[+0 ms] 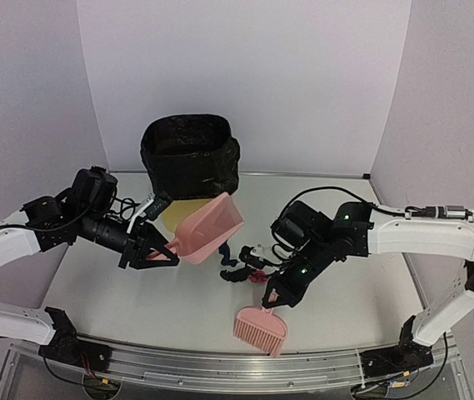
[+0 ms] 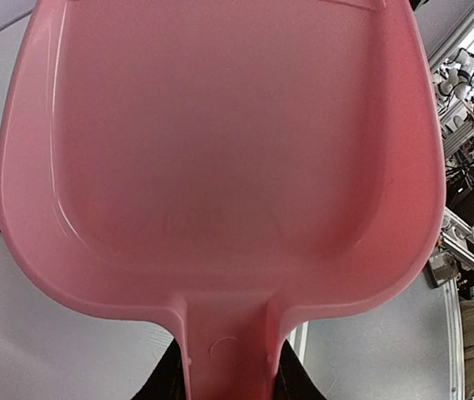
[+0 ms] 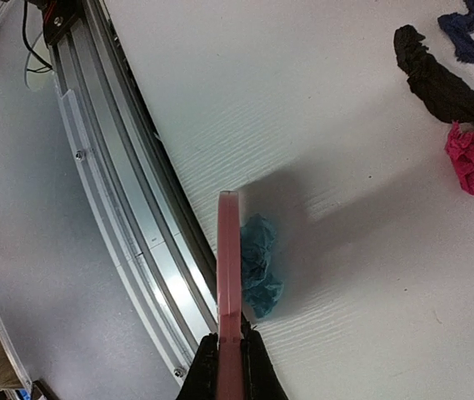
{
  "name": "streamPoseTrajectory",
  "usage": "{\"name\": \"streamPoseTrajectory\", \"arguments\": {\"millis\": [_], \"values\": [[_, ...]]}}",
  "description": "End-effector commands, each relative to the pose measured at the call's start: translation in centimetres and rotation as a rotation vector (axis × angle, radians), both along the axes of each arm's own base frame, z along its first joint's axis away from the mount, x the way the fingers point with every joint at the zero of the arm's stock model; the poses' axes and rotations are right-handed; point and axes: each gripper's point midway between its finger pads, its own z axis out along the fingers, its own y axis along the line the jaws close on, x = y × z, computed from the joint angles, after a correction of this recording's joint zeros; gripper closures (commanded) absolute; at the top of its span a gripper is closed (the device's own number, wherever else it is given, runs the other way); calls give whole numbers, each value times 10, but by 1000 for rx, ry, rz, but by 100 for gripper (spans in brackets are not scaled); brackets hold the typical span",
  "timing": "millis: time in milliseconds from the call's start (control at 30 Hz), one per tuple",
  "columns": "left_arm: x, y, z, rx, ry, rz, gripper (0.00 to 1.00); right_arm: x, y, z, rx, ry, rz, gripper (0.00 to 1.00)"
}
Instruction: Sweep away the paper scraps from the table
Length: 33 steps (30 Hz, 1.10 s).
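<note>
My left gripper (image 1: pixel 158 249) is shut on the handle of the pink dustpan (image 1: pixel 209 227) and holds it above the table (image 1: pixel 137 292), tilted, mouth to the right. The pan (image 2: pixel 220 150) fills the left wrist view, and dark fingers (image 2: pixel 162 385) flank its handle. My right gripper (image 1: pixel 271 297) is shut on the pink hand brush (image 1: pixel 261 326), bristles down near the front rail. Paper scraps (image 1: pixel 243 267) in navy, black and red lie between the two arms. In the right wrist view a light blue wad (image 3: pixel 260 267) touches the brush (image 3: pixel 229 258). Black (image 3: pixel 441 83), red (image 3: pixel 471 158) and navy (image 3: pixel 468 25) scraps lie farther off.
A yellow bin (image 1: pixel 191 154) lined with a black bag stands at the back, behind the dustpan. Its pale yellow lower part shows below the bag, partly behind the pan. The aluminium rail (image 3: pixel 112 208) runs just beside the brush.
</note>
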Motion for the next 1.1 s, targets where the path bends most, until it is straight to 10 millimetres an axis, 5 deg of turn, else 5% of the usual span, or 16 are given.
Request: {"name": "streamPoseTrajectory", "arguments": {"millis": [0,167,267,467,600,800,1067], "values": [[1,-4,-11,-12,48,20,100,46,5,5,48,-106,-13,100],[16,5,-39,110,101,141,100,96,-11,1,19,-138,-125,100],[19,8,-50,131,112,177,100,122,-13,15,47,-169,-169,100],[30,12,-84,197,185,281,100,120,4,75,215,-242,-50,100],[29,13,-87,161,198,297,100,118,2,95,252,-371,64,100],[32,15,-86,76,208,363,100,169,8,86,132,-633,139,100],[48,40,-88,146,227,569,100,208,52,76,210,-912,312,100]]}}
